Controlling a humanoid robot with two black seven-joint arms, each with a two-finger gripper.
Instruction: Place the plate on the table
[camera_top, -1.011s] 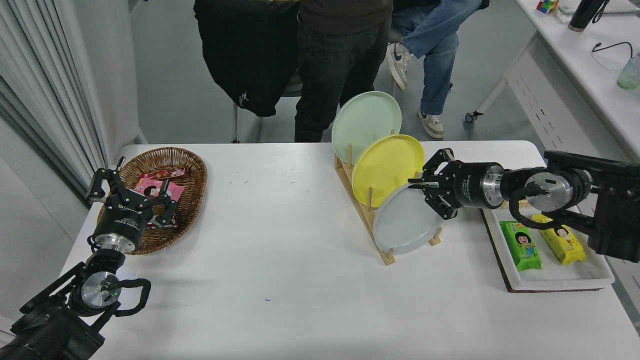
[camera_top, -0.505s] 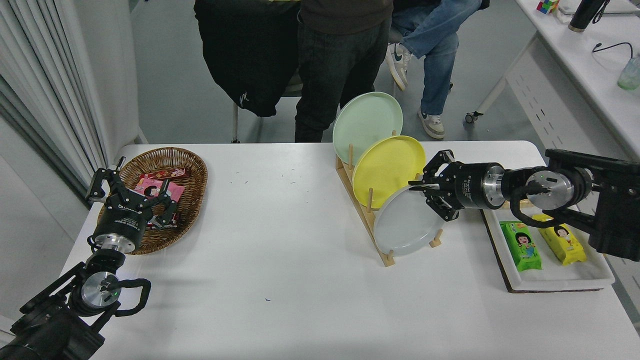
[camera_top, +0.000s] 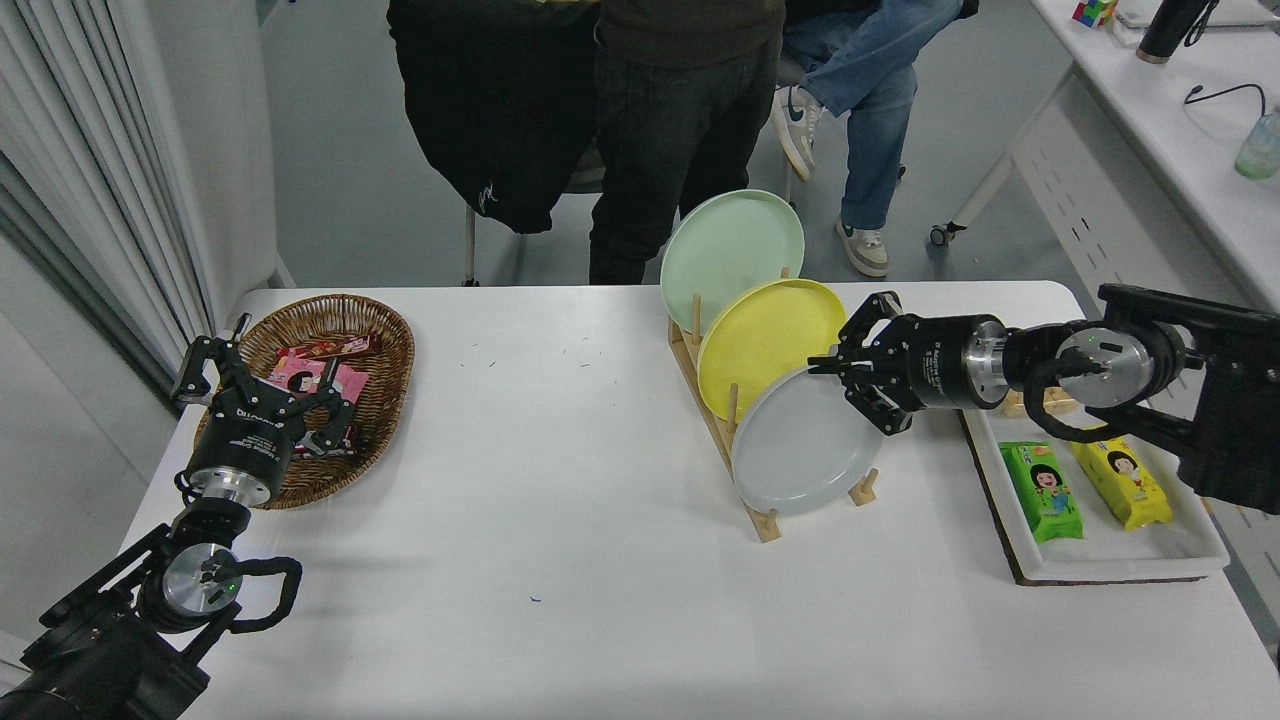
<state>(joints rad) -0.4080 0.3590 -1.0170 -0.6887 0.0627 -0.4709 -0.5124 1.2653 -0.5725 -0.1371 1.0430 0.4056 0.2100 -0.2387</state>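
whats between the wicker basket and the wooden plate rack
Head view: nothing but bare white table lies between the oval brown wicker basket and the wooden dowel plate rack.

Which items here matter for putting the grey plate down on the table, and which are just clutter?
In play:
- grey plate, on edge in the wooden rack
- right gripper, at the plate's upper right rim
- table

Lying about:
- yellow plate
- mint green plate
- wicker basket of snacks
- white tray with snack packs
- left gripper, parked over the basket
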